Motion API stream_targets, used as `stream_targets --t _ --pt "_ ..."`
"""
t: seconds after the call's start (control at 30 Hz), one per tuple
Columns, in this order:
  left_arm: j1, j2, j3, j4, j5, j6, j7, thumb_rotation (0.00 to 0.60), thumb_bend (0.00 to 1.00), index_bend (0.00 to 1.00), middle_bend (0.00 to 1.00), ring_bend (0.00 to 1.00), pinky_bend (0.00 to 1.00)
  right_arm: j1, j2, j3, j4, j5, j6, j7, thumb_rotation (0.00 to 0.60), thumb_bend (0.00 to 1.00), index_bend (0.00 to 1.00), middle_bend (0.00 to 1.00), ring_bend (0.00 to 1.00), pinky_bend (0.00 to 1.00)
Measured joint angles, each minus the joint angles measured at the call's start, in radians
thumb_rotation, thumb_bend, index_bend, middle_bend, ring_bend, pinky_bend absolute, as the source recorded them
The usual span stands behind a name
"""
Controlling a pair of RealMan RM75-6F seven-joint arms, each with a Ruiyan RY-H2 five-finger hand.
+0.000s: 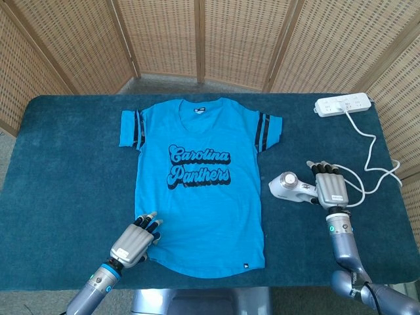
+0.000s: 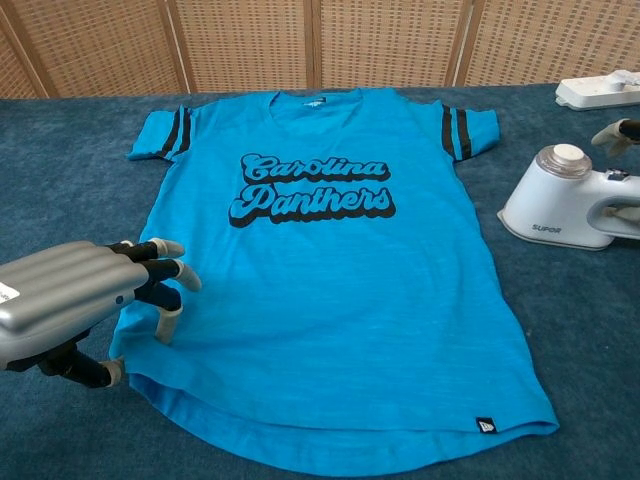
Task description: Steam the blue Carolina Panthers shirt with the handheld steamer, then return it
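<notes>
The blue Carolina Panthers shirt (image 1: 197, 197) lies flat, front up, on the teal table cover (image 1: 65, 164). My left hand (image 1: 134, 241) rests its fingertips on the shirt's lower left hem; the chest view shows that hand (image 2: 70, 300) large at the left edge, holding nothing. The white handheld steamer (image 1: 289, 185) stands on the cover right of the shirt (image 2: 330, 300), its head toward the shirt. My right hand (image 1: 330, 188) hovers over the steamer's handle with fingers spread. In the chest view the steamer (image 2: 560, 195) runs off the right edge, with one right fingertip showing above it.
A white power strip (image 1: 342, 104) lies at the far right corner, and its cord (image 1: 374, 147) loops down to the steamer. A wicker folding screen (image 1: 210, 33) stands behind the table. The strip (image 2: 600, 90) also shows in the chest view's top right.
</notes>
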Motion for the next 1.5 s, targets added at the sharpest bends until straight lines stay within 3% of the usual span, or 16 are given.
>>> stream_targets --t 0.47,0.8,1.0,1.13,1.5 --pt "0.004 0.008 0.008 -0.008 0.014 0.006 -0.005 0.512 0.45 0.52 0.19 0.03 0.14 -0.063 0.090 -0.036 -0.161 -0.053 0.074 0.062 0.585 0.31 0.14 0.22 0.14 0.13" --pt "0.015 0.058 0.037 -0.063 0.032 0.020 0.013 0.505 0.35 0.52 0.19 0.03 0.14 -0.130 0.165 -0.067 -0.273 -0.125 0.174 0.117 0.584 0.31 0.14 0.22 0.14 0.13" --pt "0.024 0.115 0.058 -0.143 -0.017 0.020 0.075 0.491 0.19 0.38 0.18 0.02 0.14 -0.147 0.182 -0.073 -0.294 -0.130 0.186 0.129 0.585 0.31 0.14 0.22 0.14 0.13" --pt "0.031 0.150 0.067 -0.187 -0.040 0.031 0.099 0.491 0.15 0.26 0.17 0.01 0.14 -0.154 0.192 -0.074 -0.307 -0.134 0.193 0.134 0.584 0.31 0.14 0.22 0.14 0.13" --pt "0.065 0.217 0.080 -0.217 0.050 0.106 0.017 0.497 0.13 0.23 0.17 0.01 0.14 -0.180 0.225 -0.081 -0.358 -0.159 0.233 0.143 0.585 0.31 0.14 0.22 0.14 0.13"
